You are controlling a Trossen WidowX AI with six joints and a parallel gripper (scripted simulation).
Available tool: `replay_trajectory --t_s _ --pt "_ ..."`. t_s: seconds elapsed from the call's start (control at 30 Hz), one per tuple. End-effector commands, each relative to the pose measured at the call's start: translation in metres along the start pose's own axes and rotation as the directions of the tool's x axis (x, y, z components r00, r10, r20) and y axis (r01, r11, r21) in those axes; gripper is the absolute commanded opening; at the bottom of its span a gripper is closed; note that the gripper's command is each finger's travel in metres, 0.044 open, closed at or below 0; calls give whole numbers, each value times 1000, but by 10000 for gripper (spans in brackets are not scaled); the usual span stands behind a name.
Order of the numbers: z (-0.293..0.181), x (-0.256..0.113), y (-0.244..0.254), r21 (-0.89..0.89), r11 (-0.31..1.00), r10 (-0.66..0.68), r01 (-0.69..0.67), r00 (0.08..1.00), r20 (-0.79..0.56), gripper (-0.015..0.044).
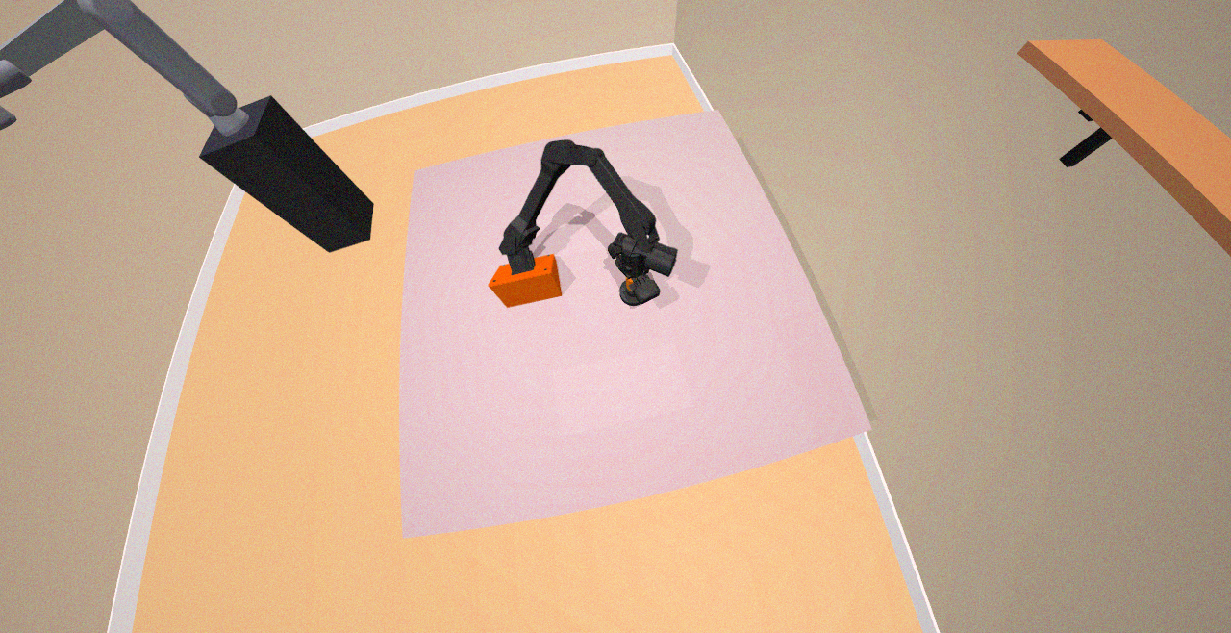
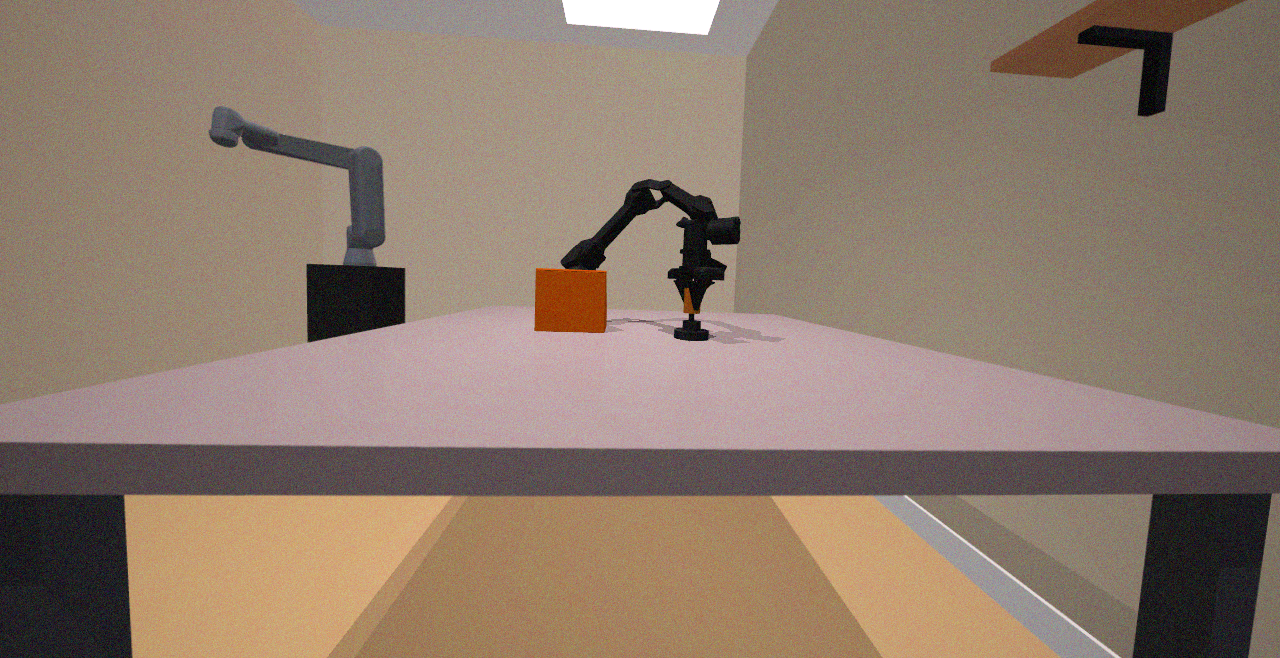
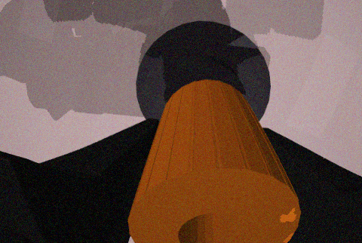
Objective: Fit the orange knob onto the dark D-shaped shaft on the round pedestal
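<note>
The orange knob (image 1: 629, 283) (image 2: 688, 303) (image 3: 211, 141) is upright between the fingers of my gripper (image 1: 640, 287) (image 2: 693, 304) (image 3: 207, 133), which is shut on it. The round dark pedestal (image 1: 632, 301) (image 2: 691, 334) (image 3: 256, 92) stands on the table directly below the knob. In the exterior view a short piece of the dark shaft (image 2: 691, 317) shows between the knob's lower end and the pedestal's raised middle. The knob's lower end is at the shaft's top, with a gap above the pedestal. The shaft's flat side is hidden, and I cannot tell whether its tip is inside the hole.
An orange box (image 1: 529, 289) (image 2: 571, 300) under my arm's base stands left of the pedestal on the pink table top (image 1: 533, 457) (image 2: 626, 394). A grey arm on a black stand (image 1: 292, 186) (image 2: 356, 303) is farther left. A shelf (image 1: 1144, 125) (image 2: 1118, 14) is on the right wall.
</note>
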State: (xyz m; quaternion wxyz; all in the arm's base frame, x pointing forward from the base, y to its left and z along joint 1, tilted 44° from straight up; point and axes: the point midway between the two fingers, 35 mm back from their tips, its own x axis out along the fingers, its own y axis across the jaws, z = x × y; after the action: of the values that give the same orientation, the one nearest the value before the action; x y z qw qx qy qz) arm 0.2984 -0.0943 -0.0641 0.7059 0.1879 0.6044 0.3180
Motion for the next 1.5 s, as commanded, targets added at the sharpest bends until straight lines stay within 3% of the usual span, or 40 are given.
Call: replay_trajectory --t_s 0.0,0.87,1.1,1.47 --pt "1 -2 0 -6 1000 -3 3 1000 5 0" --pt "2 -2 -1 -6 1000 -3 3 1000 5 0" --pt "2 -4 -2 -204 979 -3 4 1000 5 0" --pt "0 -1 -1 -213 977 -3 4 1000 5 0"
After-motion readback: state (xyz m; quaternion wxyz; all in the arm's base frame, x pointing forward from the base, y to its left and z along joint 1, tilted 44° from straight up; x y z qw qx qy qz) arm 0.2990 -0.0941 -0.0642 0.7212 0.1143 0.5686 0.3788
